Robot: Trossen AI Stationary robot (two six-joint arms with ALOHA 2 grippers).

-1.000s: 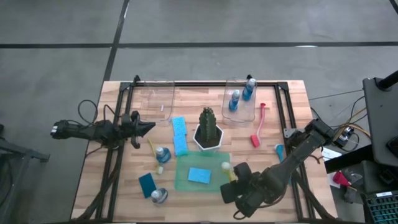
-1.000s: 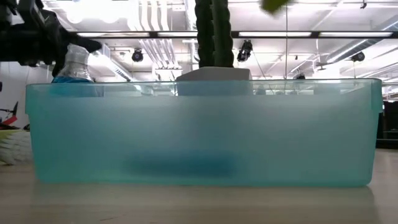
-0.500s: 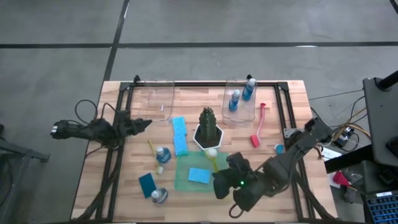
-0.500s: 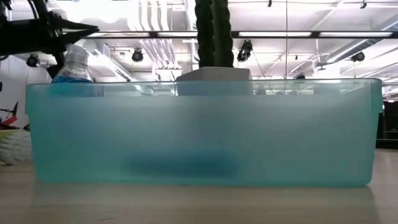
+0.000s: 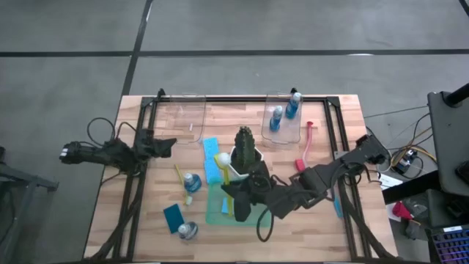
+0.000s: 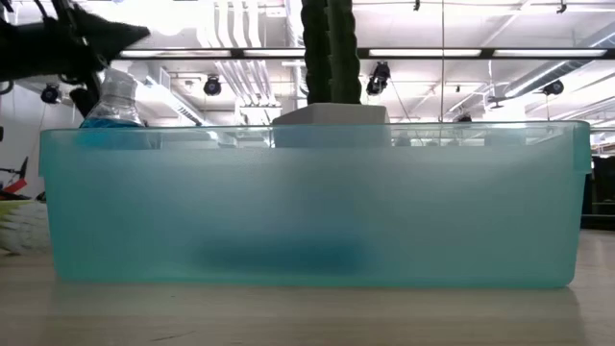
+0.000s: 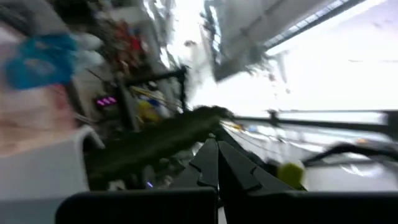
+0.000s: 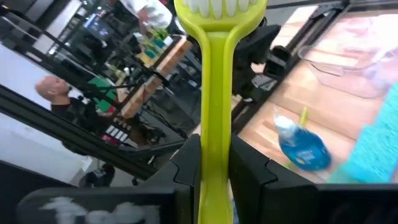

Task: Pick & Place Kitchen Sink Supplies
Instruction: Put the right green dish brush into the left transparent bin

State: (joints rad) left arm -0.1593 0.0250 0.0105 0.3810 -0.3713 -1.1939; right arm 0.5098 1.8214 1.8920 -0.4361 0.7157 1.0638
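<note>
Yellow brush [image 8: 214,93] is clamped by its handle between the right gripper's [image 5: 236,196] fingers [image 8: 184,163], bristle head up, above the green tray's [image 5: 212,214] far edge, at about 7 o'clock from the potted plant [image 5: 245,151]. I'd judge this a carry toward a bin: lift clear of the plant before swinging, keep the grip firm so the long handle cannot pivot, and lower it well inside the clear bin [image 5: 283,126] at 11 o'clock. Left gripper [image 5: 167,144], fingers together and holding nothing, moves over the table's left side.
</note>
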